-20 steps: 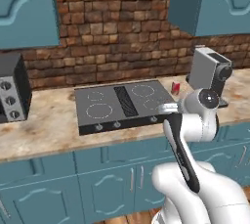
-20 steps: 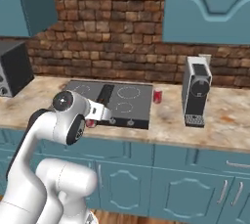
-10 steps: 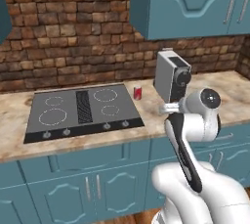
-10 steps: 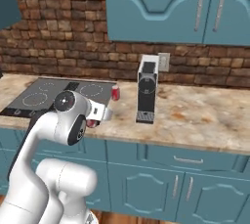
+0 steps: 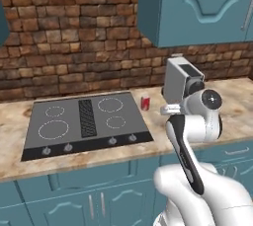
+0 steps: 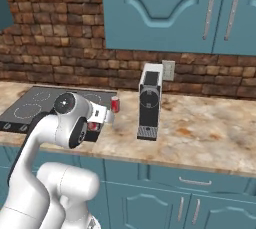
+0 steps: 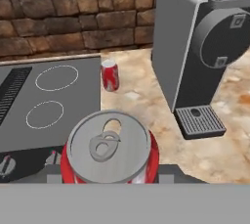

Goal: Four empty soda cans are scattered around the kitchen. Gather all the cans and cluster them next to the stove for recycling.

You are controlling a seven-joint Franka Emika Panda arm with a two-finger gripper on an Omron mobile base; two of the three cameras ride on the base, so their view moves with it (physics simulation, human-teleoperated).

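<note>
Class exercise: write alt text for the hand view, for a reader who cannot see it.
A red soda can with a silver top sits close up in the gripper. Beyond it, a second red can stands on the marble counter, between the black stove and a grey coffee machine, against a brick wall.

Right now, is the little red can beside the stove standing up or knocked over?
Standing up. The red can shows its silver top uppermost, beside the stove.
</note>
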